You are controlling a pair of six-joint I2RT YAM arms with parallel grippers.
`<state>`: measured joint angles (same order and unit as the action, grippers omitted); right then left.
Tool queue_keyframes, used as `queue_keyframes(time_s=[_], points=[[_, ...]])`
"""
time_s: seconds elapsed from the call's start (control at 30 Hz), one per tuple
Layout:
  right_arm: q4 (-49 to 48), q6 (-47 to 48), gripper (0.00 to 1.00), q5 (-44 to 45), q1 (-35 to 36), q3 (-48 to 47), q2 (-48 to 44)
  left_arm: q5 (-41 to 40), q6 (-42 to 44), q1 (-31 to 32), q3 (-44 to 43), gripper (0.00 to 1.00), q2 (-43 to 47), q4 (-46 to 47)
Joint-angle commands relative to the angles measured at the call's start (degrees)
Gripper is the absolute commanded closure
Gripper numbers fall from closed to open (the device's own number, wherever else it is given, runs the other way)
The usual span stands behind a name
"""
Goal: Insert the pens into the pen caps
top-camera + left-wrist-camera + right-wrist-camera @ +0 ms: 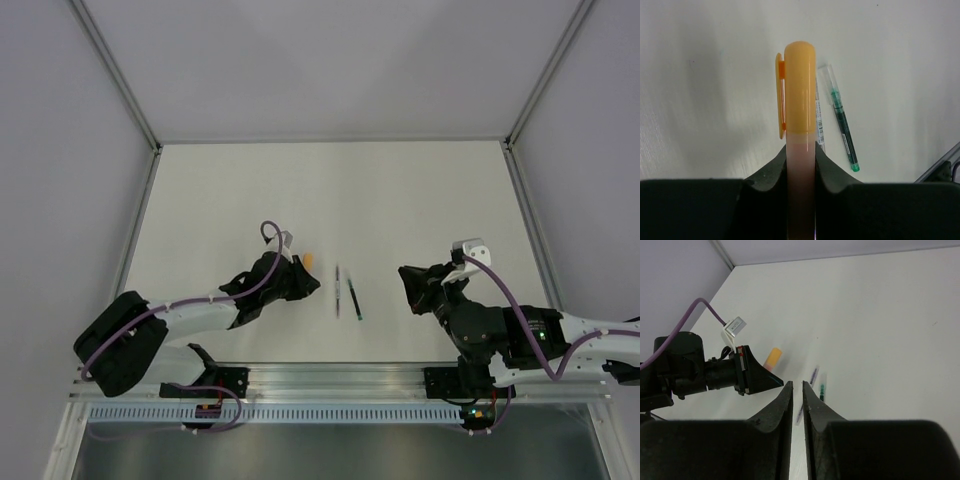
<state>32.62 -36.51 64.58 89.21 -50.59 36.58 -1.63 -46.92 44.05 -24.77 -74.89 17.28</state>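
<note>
- My left pincer (pixel 801 150) is clamped on the orange pen (pixel 801 185). Both fingers press its pale pinkish barrel, which runs straight out between them.
- The orange cap (pixel 800 87) sits over the far end of that pen. Its lower rim lies just clear of my fingers, and its clip is on the left side in the left wrist view. The pen's end is inside the cap, and I see no gap between cap and barrel.
- From above, this pincer is low over the desk (pixel 420 200), left of the middle, with the cap poking out on the far side of its fingers. I cannot tell whether the pen or cap touches the desk.
- My right pincer (pixel 796 385) grips nothing. Its fingers stand only a narrow slit apart, and the desk shows through the slit.
- It hangs right of the middle, tips aimed toward my left pincer and well apart from it.
- The grey pen (pixel 820 131) and the green pen (pixel 842 120) lie on the desk between my two pincers, side by side and nearly parallel.
- The grey pen is nearer my left pincer and the green nearer my right. Neither pincer touches them.
- I cannot tell whether either of those two pens wears a cap.
</note>
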Motion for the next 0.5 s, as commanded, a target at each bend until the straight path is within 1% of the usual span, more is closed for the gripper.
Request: queue_keyframes(time_s=[0.0,0.03,0.07,0.23,0.3,0.4,0.43,0.47], points=[[2.1,-2.0,0.81,0.6,0.0,0.0,0.9,-2.7,-5.9,0.0,0.3,0.91,-2.2,-0.4],[1.8,-1.8,0.81,0.3,0.0,0.2,1.0,-2.9,-6.7,0.0,0.3,0.85,-2.8,-0.2],[1.5,-1.9,0.81,0.2,0.0,0.4,1.1,-2.6,-7.1,0.0,0.3,0.83,-3.5,-0.3],[-0.5,-1.2,0.80,-1.4,0.0,0.5,2.0,-2.6,-6.4,0.3,-0.3,0.78,-7.4,-1.7],[-1.6,-0.7,0.80,-1.8,0.0,0.9,2.8,-2.9,-6.4,0.4,0.0,0.77,-8.1,-2.4],[-0.7,-1.1,0.78,-1.5,0.0,0.4,4.6,-2.9,-6.3,0.9,0.2,0.69,-8.3,-3.5],[-0.6,-1.2,0.78,-1.4,-0.1,0.3,4.9,-2.5,-6.2,1.6,0.1,0.63,-7.9,-4.2],[-0.6,-1.2,0.78,-1.2,0.0,0.3,5.1,-2.5,-6.1,2.0,0.0,0.62,-7.6,-4.9]])
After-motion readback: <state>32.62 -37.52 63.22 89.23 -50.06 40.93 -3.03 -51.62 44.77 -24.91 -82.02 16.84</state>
